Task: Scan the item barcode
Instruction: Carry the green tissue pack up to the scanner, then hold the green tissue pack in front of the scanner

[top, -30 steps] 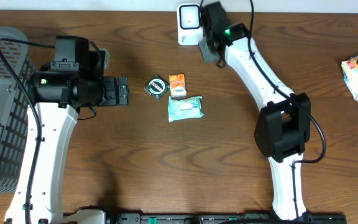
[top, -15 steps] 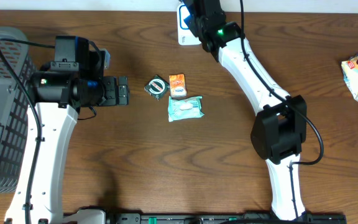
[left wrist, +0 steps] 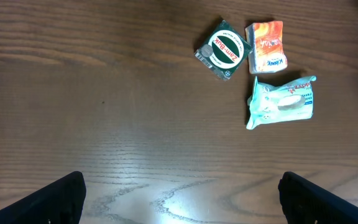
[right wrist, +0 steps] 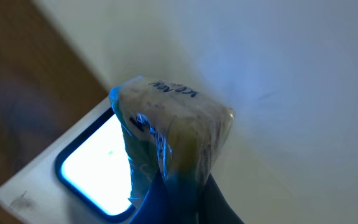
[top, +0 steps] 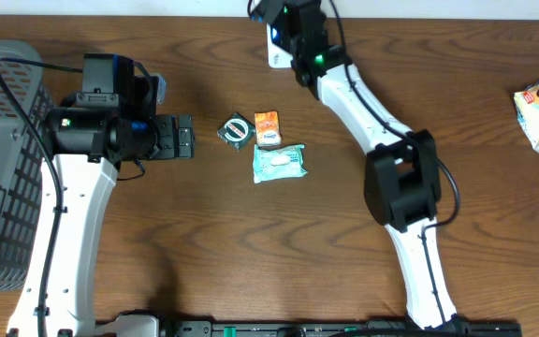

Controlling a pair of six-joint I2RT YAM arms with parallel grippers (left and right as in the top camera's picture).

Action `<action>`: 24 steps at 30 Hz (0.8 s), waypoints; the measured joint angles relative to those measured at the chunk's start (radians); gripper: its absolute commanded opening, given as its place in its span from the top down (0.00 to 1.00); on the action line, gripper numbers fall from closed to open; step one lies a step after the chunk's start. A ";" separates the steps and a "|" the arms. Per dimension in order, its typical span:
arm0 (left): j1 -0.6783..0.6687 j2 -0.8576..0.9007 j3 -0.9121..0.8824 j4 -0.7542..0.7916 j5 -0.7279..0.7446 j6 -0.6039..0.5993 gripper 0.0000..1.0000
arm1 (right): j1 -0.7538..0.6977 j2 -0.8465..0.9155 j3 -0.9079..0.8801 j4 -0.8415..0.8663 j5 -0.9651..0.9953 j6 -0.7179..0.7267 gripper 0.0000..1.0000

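Over the last second our right pincer [right wrist: 178, 198], clamped on the clear-wrapped pale packet [right wrist: 173, 118], has swung it before the lit window of the white box scanner [right wrist: 39, 182], so its barcode, hidden from us, is probably being read.

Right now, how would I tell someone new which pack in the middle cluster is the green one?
From the grey basket at the table's left, go right past the left gripper to three small packs on the wood. The green pack is the leftmost, beside the orange box; it alone is dark, turned cornerwise, with a round white-ringed label.
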 measured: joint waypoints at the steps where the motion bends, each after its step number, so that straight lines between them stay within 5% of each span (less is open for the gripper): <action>1: 0.000 0.000 0.000 0.000 0.000 0.000 0.02 | 0.000 0.010 0.000 -0.003 0.001 -0.004 0.99; 24: 0.000 0.000 0.000 0.000 0.000 0.000 0.02 | 0.006 0.021 -0.001 -0.026 0.126 -0.124 0.99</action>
